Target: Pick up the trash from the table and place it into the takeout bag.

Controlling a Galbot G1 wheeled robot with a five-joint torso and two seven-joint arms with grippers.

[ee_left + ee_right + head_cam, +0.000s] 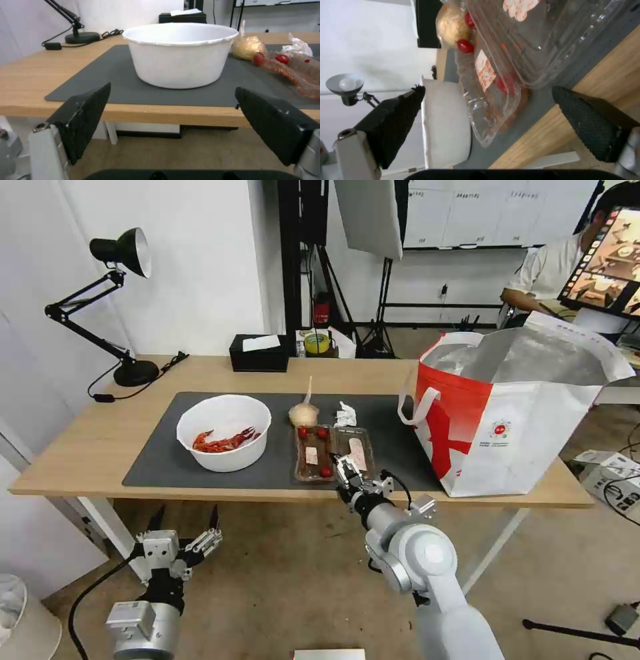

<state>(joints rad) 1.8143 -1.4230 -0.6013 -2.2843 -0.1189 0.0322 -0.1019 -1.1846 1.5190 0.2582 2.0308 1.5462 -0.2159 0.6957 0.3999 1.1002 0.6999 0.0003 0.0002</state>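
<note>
On the dark mat (160,460) of the table (80,447) lies the trash: a white bowl (224,432) of red crayfish shells (225,441), a clear tray (331,452) with cherry tomatoes, a beige knotted bundle (303,413) and a crumpled tissue (345,415). The white and red takeout bag (513,407) stands open at the table's right end. My right gripper (345,470) is open at the tray's near edge, and the tray (493,75) reaches in between its fingers (590,120). In front of the table's front edge, my left gripper (187,511) is held open, facing the bowl (180,55).
A black desk lamp (123,313) stands at the table's back left. A black tissue box (260,353) sits at the back edge, and a tape roll (317,342) is behind the table. Boxes and cables (610,473) lie on the floor to the right.
</note>
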